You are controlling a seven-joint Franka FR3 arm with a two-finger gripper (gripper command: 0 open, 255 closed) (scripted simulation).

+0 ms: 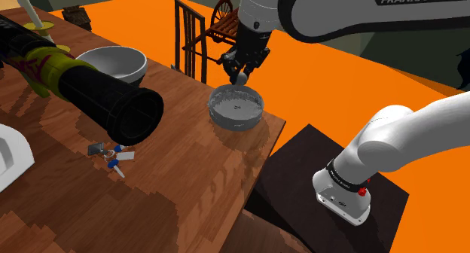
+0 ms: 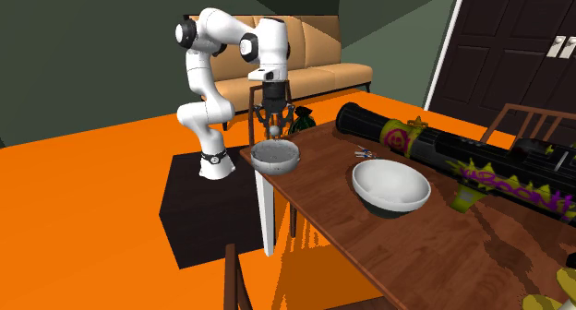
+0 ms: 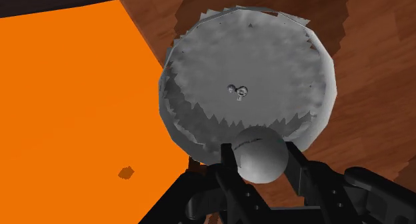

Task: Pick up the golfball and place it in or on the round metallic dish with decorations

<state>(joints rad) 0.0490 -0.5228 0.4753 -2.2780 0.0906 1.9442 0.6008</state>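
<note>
A small grey-white golfball sits clasped between my two black fingers, and my gripper is shut on it. Directly below rests the round grey metallic dish with a jagged decorated rim and a small ornament at its centre. In the shoulder view the gripper holds the ball a short way above the dish, which stands near the wooden table's corner. From the second exterior view the gripper hovers just over the dish.
A long black tube with yellow and purple markings lies across the table, beside a white bowl. Small blue-and-metal bits lie near the tube's mouth. A dark chair stands behind the table edge. Orange floor surrounds it.
</note>
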